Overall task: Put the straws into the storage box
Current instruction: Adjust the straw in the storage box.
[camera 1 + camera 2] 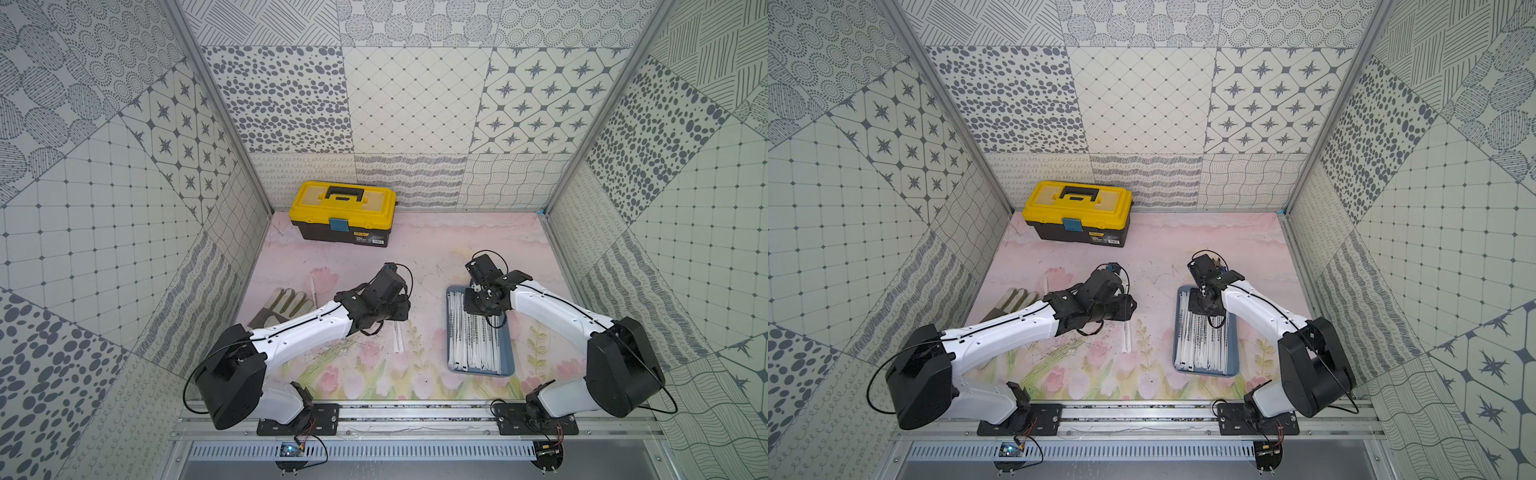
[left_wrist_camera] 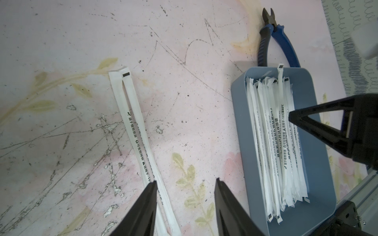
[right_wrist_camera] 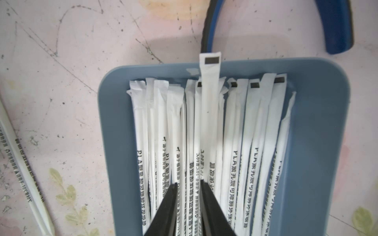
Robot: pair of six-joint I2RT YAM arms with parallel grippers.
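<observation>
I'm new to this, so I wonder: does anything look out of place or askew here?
One straw overhangs the rim of the storage box, unlike the rest. Two more straws lie loose on the table by the left end effector.

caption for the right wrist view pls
right claw, jaws slightly apart, over wrapped straws packed in the storage box, one end overhanging its rim by blue pliers

The left arm (image 1: 299, 332) reaches forward and inward from its base, wrist bent down. Its left gripper (image 2: 186, 180) points downward with the jaws standing well apart. The right arm (image 1: 552, 307) folds inward from the opposite side, wrist pitched steeply down, and the right gripper (image 3: 188, 182) points downward, jaws parted by only a narrow gap.
</observation>
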